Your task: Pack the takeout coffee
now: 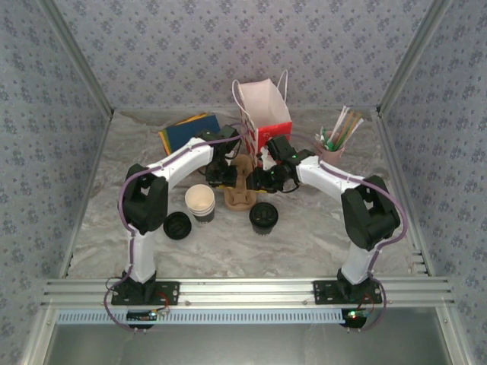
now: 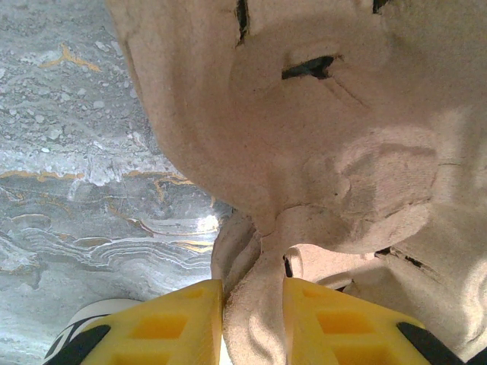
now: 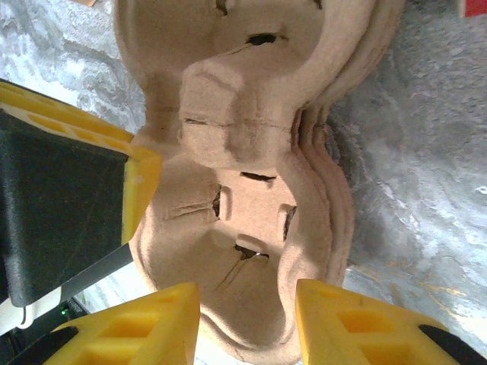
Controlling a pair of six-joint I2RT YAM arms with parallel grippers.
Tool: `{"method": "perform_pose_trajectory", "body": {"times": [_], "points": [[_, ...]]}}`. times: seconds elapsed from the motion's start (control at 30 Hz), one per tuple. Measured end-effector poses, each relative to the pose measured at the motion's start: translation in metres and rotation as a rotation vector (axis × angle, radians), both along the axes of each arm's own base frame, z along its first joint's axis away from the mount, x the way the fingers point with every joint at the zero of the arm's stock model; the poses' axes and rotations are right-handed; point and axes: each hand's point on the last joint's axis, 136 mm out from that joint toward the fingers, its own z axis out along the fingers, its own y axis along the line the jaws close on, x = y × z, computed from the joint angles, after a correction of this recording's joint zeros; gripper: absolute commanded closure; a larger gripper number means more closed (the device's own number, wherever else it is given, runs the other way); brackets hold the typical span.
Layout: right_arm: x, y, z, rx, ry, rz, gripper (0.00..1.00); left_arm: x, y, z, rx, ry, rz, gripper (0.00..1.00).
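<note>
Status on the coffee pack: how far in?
Done: the takeout coffee looks lidded. In hand: the left pincer pinches an edge of the pulp carrier, and the right pincer is part open at its right side, holding nothing. Left to do: the cup stands on the table in front of the carrier, not seated in it, and it is not yet in the open paper bag behind.

Table [image 1: 319, 236] centre: cup carrier [image 1: 242, 186]. Paper bag [image 1: 265, 114] just behind it. Folders [image 1: 190, 131] back left; holder of sticks [image 1: 335, 141] back right. Cup stack [image 1: 201, 202] front-left of the carrier, 1 loose lid [image 1: 177, 225] left of that stack. Takeout coffee [image 1: 264, 217] front-right of the carrier, apart from it.
</note>
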Motion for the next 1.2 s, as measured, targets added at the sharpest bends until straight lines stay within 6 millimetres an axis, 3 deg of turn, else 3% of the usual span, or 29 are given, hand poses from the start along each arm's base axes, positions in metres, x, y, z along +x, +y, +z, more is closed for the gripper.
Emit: {"method": "perform_pose_trajectory", "body": {"times": [0.43,0.8,1.2], "points": [[0.005,-0.013,-0.001,-0.059,-0.009,-0.061,0.60,0.010,0.011,0.000,0.023,-0.026,0.025,0.74],[-0.011,0.005,-0.005,-0.064,0.020,-0.040,0.60,0.013,0.005,0.004,-0.013,-0.039,0.015,0.74],[-0.009,0.002,-0.015,-0.093,0.032,-0.066,0.61,0.007,0.007,-0.001,-0.011,-0.031,0.014,0.74]]}}
